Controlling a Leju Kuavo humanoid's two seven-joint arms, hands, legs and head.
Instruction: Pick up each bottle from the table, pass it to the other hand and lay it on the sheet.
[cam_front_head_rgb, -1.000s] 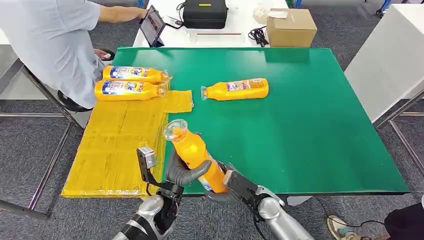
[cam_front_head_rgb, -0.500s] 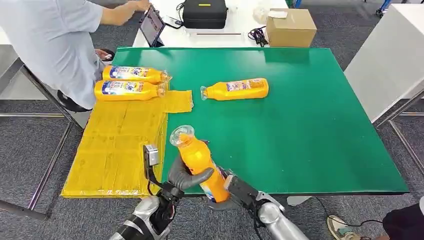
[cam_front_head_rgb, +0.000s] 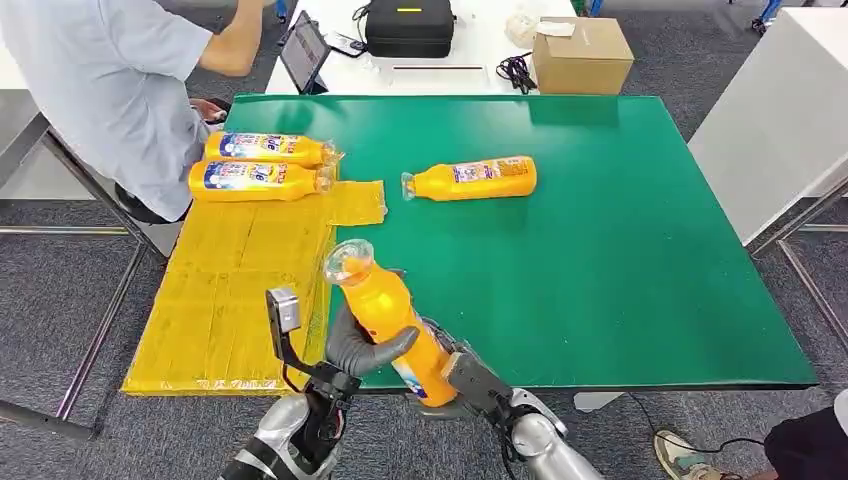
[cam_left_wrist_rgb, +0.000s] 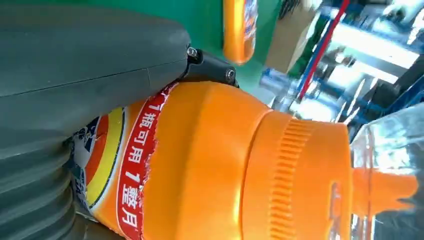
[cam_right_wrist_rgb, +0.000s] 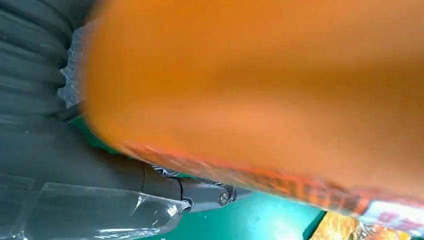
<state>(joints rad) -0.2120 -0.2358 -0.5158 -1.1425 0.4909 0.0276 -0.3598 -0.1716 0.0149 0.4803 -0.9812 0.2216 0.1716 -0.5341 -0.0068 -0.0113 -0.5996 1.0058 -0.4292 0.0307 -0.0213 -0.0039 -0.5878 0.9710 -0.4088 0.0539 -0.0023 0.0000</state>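
Both hands grip the bottle (cam_front_head_rgb: 385, 320) at lower centre: left hand (cam_front_head_rgb: 362, 345), probably right hand (cam_front_head_rgb: 440, 375) too; it's drifted left, handover unfinished

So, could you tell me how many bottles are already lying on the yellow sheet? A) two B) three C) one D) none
A: two bottles lie side by side at the far end of the yellow sheet; a third lies on the green table, and the fourth is in the robot's hands.
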